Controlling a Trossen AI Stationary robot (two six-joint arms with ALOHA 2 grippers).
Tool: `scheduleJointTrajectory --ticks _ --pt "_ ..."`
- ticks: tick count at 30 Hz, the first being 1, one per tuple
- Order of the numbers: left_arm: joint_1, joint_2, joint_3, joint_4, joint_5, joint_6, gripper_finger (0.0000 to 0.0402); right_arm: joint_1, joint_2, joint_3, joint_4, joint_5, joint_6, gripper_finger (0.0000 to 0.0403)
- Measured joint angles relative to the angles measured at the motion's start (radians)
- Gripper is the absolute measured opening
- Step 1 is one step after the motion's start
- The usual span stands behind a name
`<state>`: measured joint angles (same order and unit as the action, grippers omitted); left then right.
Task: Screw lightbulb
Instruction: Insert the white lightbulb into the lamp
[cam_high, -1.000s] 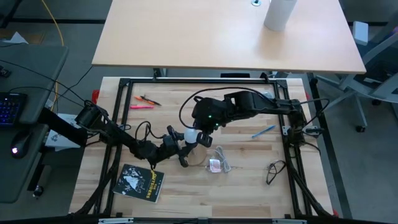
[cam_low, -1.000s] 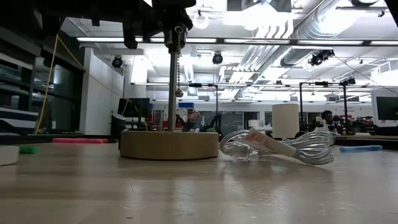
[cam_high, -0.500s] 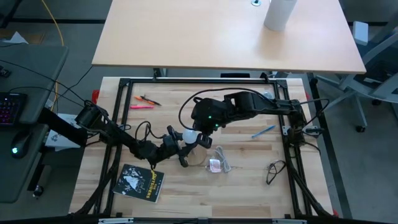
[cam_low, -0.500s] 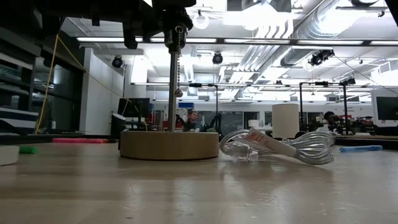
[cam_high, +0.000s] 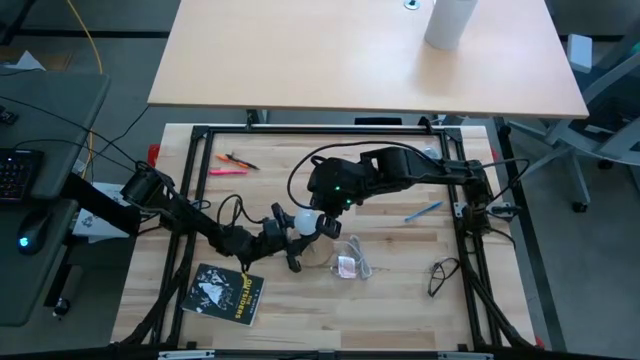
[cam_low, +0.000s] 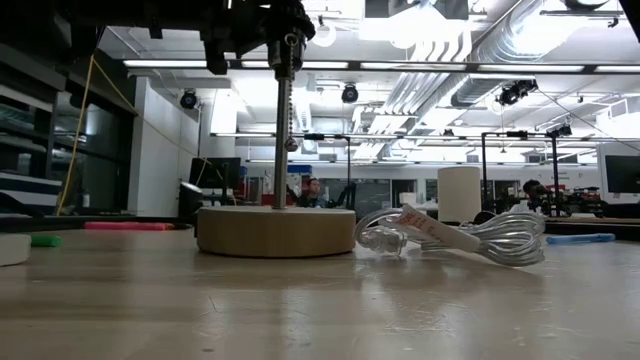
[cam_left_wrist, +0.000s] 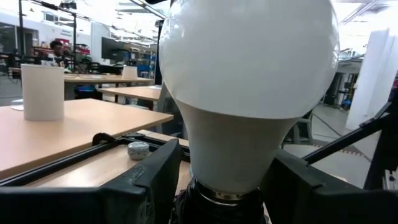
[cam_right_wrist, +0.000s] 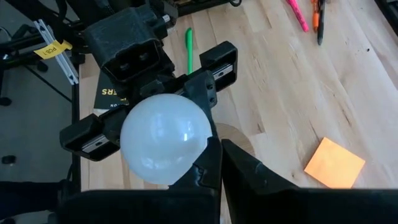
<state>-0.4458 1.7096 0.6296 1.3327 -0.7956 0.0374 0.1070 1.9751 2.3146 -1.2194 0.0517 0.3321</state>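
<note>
The white lightbulb (cam_left_wrist: 249, 74) stands upright on the black socket (cam_left_wrist: 217, 208) at the top of a lamp's metal pole (cam_low: 284, 130). The pole rises from a round wooden base (cam_low: 275, 230) that rests flat on the table. My left gripper (cam_high: 296, 238) reaches in from the table's left and is part open around the lightbulb (cam_high: 305, 219). My right gripper (cam_right_wrist: 219, 174) comes slanting down from the right. It is shut, with its tips just beside the lightbulb (cam_right_wrist: 165, 137). My left gripper has the lightbulb's tapering neck (cam_left_wrist: 196, 155) between its two fingers (cam_left_wrist: 146, 183), just above the socket. The fingers come nearly level from the table's left. The lightbulb stands upright with its base down in the socket, high above the table. My right gripper's shut fingers (cam_right_wrist: 249, 180) lie at the lamp's top beside the lightbulb. The lightbulb and the fingers hide the spot, so I cannot tell whether they touch or hold anything.
A clear packet with a coiled cable (cam_low: 450, 238) lies just right of the base. A dark book (cam_high: 225, 292) lies near the front left. Pens (cam_high: 232, 165) lie at the far left and a blue pen (cam_high: 423, 211) at the right. An orange note (cam_right_wrist: 334, 163) lies near the base.
</note>
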Motion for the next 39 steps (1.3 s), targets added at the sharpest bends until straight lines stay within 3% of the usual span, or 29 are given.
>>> scheduleJointTrajectory --ticks 10,24,39 --pt "0.0 0.0 0.0 -0.001 0.001 -0.001 0.0196 0.0 0.0 0.0 0.0 0.0 0.0 0.0" --pt "0.001 0.0 0.0 -0.006 0.001 -0.006 0.027 0.0 0.0 0.0 0.002 0.0 -0.001 0.0" --pt "0.001 0.0 0.0 -0.004 -0.063 0.028 0.0274 -0.002 0.0 0.0 0.005 0.0 -0.027 0.0"
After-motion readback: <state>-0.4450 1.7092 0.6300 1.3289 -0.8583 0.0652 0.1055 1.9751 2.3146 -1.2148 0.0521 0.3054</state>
